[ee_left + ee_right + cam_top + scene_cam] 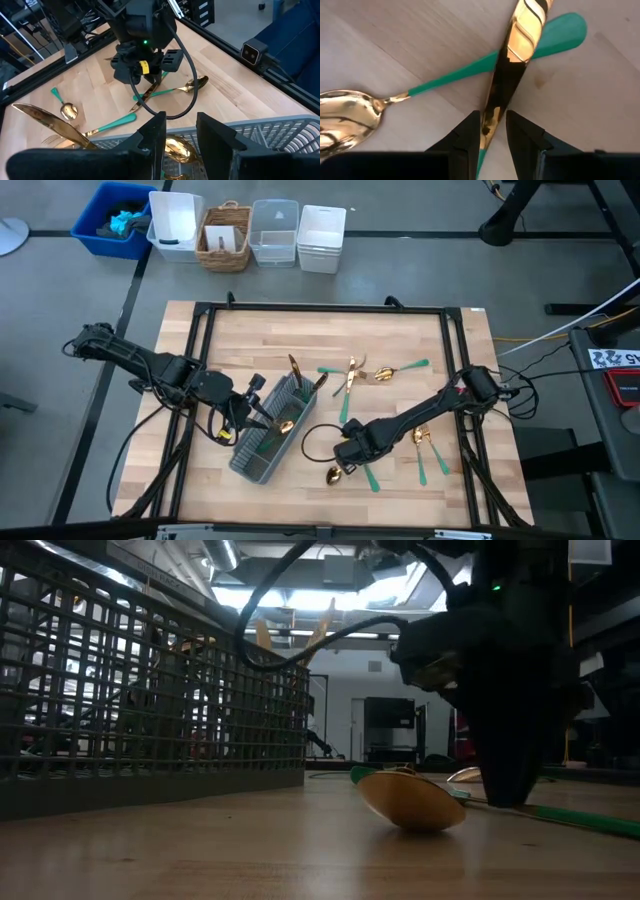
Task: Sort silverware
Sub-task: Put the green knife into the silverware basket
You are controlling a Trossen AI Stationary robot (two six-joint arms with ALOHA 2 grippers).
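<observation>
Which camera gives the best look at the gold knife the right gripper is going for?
The right wrist view: the knife fills it, its gold blade running between the right gripper fingers and crossing a spoon's green handle. The high view shows that spot only small under the arm. In the low and left wrist views I cannot pick it out.

Gold-headed, green-handled silverware (352,376) lies scattered on the table, several pieces crossing.

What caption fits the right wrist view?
Right gripper fingers straddle a gold knife lying across a green-handled spoon.
</observation>
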